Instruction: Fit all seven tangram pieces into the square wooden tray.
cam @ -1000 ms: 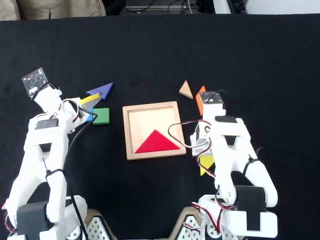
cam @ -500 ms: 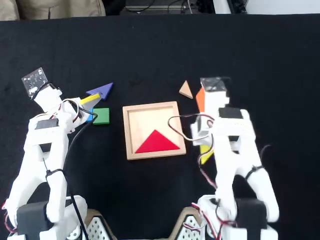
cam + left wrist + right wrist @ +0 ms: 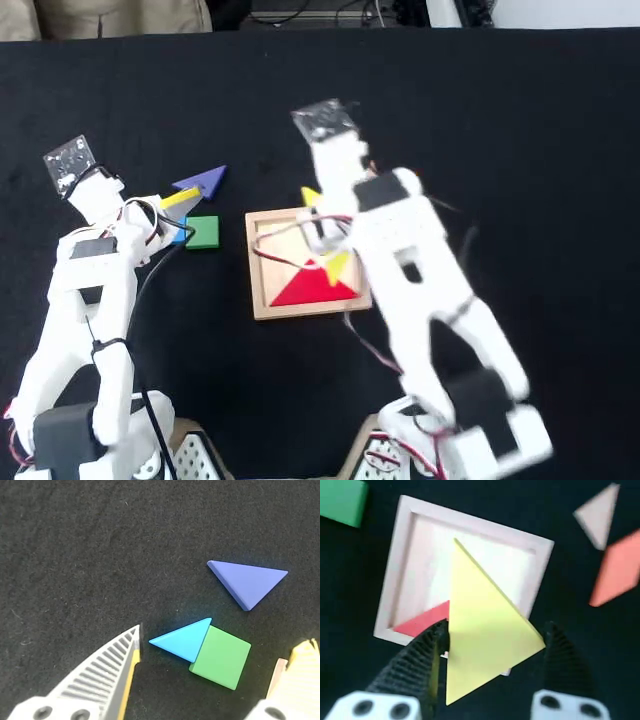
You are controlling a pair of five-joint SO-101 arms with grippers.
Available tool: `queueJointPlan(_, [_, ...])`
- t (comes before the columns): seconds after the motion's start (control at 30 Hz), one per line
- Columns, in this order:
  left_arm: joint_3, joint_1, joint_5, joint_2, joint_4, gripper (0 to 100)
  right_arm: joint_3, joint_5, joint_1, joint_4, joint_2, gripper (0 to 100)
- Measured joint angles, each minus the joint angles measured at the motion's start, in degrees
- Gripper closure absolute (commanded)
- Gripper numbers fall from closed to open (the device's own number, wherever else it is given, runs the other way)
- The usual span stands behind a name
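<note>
Overhead, a black table (image 3: 520, 150) carries 2 white robot arms that rise from the lower edge of the frame. A square wooden tray (image 3: 256, 262) with a raised rim lies at the centre. Inside it, a flat red triangle (image 3: 300, 290) rests along the tray's lower edge, its point toward the middle.

The right arm stretches across the right half of the tray. The right gripper (image 3: 497, 630) pinches a large yellow triangle (image 3: 480, 645) between its 2 dark ribbed fingers (image 3: 415, 665). The yellow triangle sits over the tray, covering part of the red triangle and part of the pale tray floor. It is held clear of that floor. The right wrist view also takes in an orange parallelogram (image 3: 617, 572) and a pale tan triangle (image 3: 597, 512). Both lie on the table outside the tray, near each other but apart.

The left arm stands at the left of the overhead frame. The left gripper (image 3: 222, 640) is left of the tray with its jaws spread wide. Between the jaws, on the table, a light blue triangle (image 3: 182, 640) touches a green square (image 3: 221, 656) along 1 edge. A purple triangle (image 3: 247, 582) lies just beyond them, apart from both. Overhead, these 3 pieces cluster left of the tray, the purple triangle highest in the frame and the green square nearest the tray.
</note>
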Motion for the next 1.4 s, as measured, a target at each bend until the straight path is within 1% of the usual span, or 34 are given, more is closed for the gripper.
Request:
queueJointPlan(0.13, [0.0, 0.0, 0.0, 0.0, 0.0, 56, -9.8, -3.3, -2.9, 0.9, 12.5, 77.6])
queueJointPlan(0.33, [0.0, 0.0, 0.0, 0.0, 0.0, 56, -22.7, -5.9, -8.0, 0.9, 30.6, 77.6])
queueJointPlan(0.47, [0.0, 0.0, 0.0, 0.0, 0.0, 56, -30.0, -7.6, -10.4, 1.3, 38.3, 77.6])
queueJointPlan(0.6, [0.0, -0.1, 0.0, 0.0, -0.4, 56, -35.3, -8.5, -11.8, 4.4, 43.9, 77.5])
queueJointPlan(0.73, [0.0, -0.1, 0.0, 0.0, -0.4, 56, -37.4, -8.6, -11.8, 5.2, 46.4, 77.3])
queueJointPlan(0.9, [0.0, -0.1, 0.0, 0.0, -0.4, 56, -37.4, -11.2, -12.1, 5.5, 46.5, 77.2])
queueJointPlan(1.33, [0.0, -0.1, 0.0, 0.0, -0.4, 56, -37.5, -11.4, -12.5, 9.0, 46.5, 77.0])
queueJointPlan(1.4, [0.0, -0.1, 0.0, 0.0, -0.4, 56, -37.5, -11.4, -12.8, 9.2, 46.5, 74.5])
